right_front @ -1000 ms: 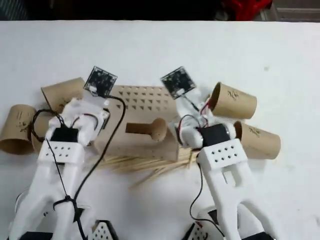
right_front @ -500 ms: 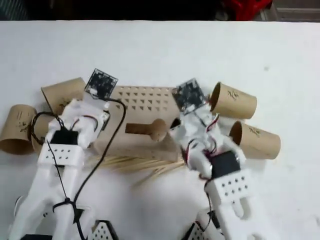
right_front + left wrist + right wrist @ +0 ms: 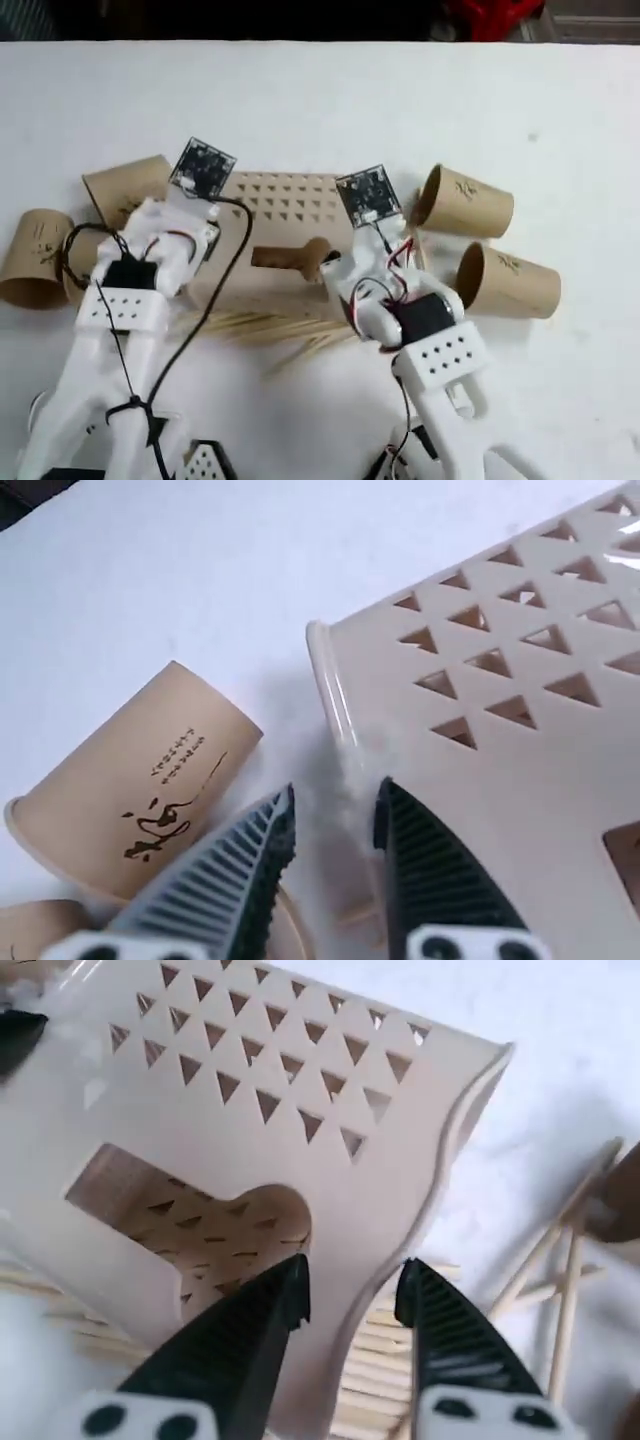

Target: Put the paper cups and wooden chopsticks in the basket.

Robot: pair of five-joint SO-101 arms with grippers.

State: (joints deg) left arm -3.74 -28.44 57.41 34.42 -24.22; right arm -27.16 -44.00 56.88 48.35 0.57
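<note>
While the basket [image 3: 285,195] lay tipped mid-table, chopsticks [image 3: 260,325] at its near side, cups [image 3: 465,202] left and right, left claw [image 3: 335,825] and right claw [image 3: 352,1300] each sat slightly open astride its end rims. Light, stiff, slick plastic; probably best gripped by the rim.

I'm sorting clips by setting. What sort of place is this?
Probably a robotics lab bench: two white robot arms at a plain white table, with paper cups, chopsticks and a basket set out.
</note>
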